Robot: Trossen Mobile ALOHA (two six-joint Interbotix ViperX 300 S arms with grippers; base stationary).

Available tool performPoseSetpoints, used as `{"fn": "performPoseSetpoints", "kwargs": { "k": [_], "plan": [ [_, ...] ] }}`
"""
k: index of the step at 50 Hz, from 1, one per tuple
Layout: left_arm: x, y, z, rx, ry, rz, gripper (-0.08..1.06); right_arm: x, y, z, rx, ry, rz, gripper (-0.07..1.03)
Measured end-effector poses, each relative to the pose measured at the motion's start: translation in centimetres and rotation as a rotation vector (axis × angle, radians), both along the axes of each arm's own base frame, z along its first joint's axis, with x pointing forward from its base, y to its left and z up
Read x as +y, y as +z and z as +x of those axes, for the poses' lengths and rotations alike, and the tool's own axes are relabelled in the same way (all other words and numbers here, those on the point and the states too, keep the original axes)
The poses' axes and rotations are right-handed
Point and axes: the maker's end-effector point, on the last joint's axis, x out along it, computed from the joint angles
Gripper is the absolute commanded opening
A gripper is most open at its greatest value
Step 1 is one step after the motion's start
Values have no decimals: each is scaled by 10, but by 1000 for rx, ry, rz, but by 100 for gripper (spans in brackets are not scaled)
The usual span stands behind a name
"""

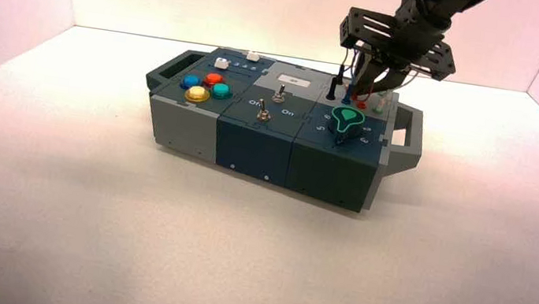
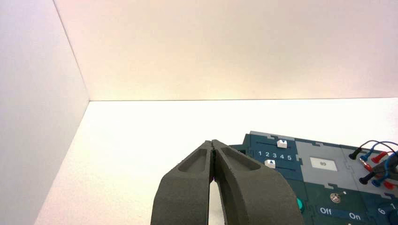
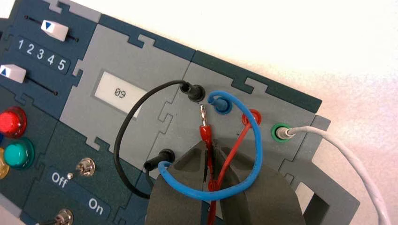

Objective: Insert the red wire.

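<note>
1. The high view looks down from above and behind at the whole box, fairly far off.
2. The left wrist view faces level and forward, catching the box's corner at lower right.
3. The right wrist view sits close over the sockets; every view shares the sliders.

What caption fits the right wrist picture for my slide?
Right gripper pinches the red wire by its plug, metal tip bare above the box, not in any socket.

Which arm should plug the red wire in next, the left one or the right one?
Right. The right gripper is shut on the red wire, over the sockets at the box's far right end. The left gripper is shut, empty and off the box's other end.
</note>
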Motion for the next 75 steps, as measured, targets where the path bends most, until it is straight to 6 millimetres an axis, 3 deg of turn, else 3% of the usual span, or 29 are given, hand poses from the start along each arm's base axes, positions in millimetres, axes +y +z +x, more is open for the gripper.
{"fn": "performPoseSetpoints", "kwargs": {
  "k": [34, 58, 75],
  "plan": [
    [0, 0, 0, 0, 1, 0, -3, 1, 5, -2, 77, 66, -46, -2],
    [0, 1, 0, -2, 0, 0, -3, 1, 25, 7, 146, 145, -125, -2],
    [0, 1, 0, -3, -1, 1, -3, -6, 27, 3, 239, 176, -182, -2]
  ]
}}
